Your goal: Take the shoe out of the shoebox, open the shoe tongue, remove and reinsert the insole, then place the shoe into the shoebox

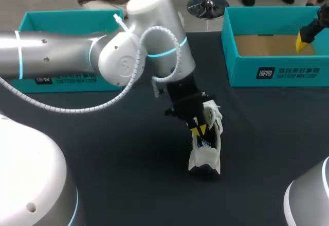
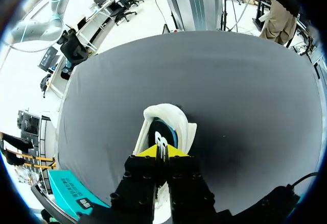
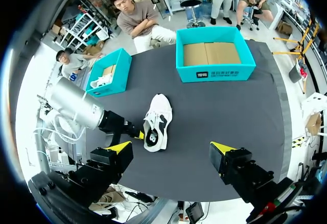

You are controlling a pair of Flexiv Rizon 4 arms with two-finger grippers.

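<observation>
A dark, matte cloth covers the desk [image 1: 128, 179]. Just off its centre, toward 4 o'clock in the head view, is the sneaker [image 1: 205, 151]. It is white, with a soft padded upper, a black side panel and a black lining. Its long axis runs roughly from 12 to 6 o'clock, tipped slightly toward 1. I cannot tell which end is the toe.

The left gripper [image 1: 199, 129] comes down on the sneaker's middle from 11 o'clock. In the left wrist view its yellow fingertips [image 2: 176, 151] are pinched almost together above the black insole of the sneaker that carries a white mark. The rounded white end curves ahead of them.

At 1 o'clock from the sneaker stands an open teal cardboard shoebox [image 1: 277, 74] with straight walls and a plain brown floor. The right gripper [image 1: 304, 39] hovers over its far right corner with its fingers spread wide, holding nothing. A second teal box [image 1: 61, 21] sits at 10 o'clock, partly behind the smooth silver left arm [image 1: 51, 53].
</observation>
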